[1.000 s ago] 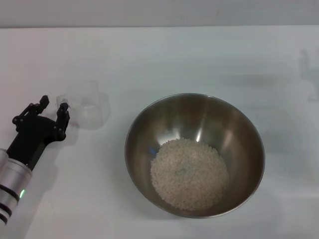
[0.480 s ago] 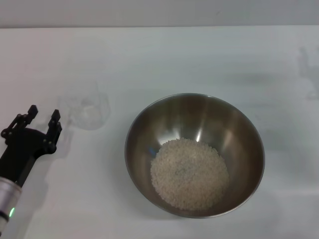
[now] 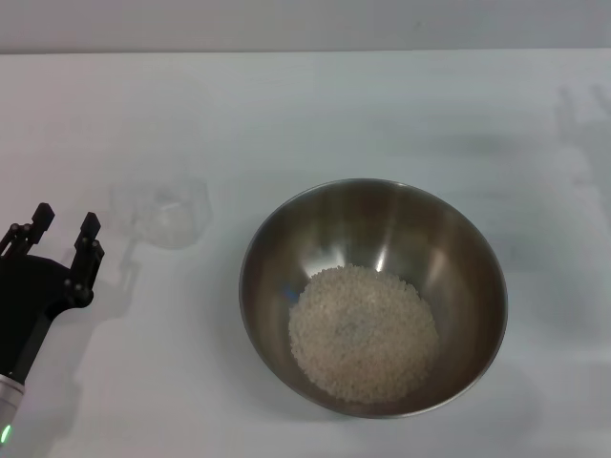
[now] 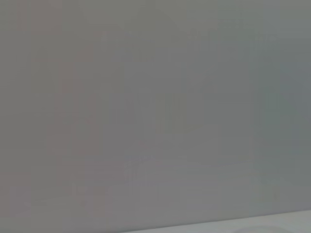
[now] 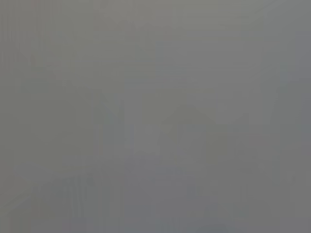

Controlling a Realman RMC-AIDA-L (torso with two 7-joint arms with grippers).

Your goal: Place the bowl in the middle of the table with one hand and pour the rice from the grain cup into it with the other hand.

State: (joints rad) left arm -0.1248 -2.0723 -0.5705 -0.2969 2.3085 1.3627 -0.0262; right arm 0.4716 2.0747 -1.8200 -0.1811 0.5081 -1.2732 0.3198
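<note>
From the head view, the bowl [image 3: 373,297] sits upright on the white worktop [image 3: 315,114], a little toward the near side of centre, mouth facing up. The rice [image 3: 364,331] lies heaped in its bottom, toward the near wall. No lettering shows on the steel, and no marks can be read on the clear plastic either.

To the bowl's left, the grain cup [image 3: 167,212] stands on the worktop, near the bowl but apart from it, its handle stub reaching leftward, so its long axis runs side to side. It looks empty.

The left pincer [image 3: 65,235] hovers at the left edge, nearer the robot than the cup; its two black fingers [image 3: 89,232] are spread apart, gripping nothing and clear of the handle. Broad bare worktop stretches behind the bowl and off to the right.

The left wrist view gives a flat grey blur with a paler strip along one edge. The right wrist view is plain grey; the right pincer shows nowhere.
</note>
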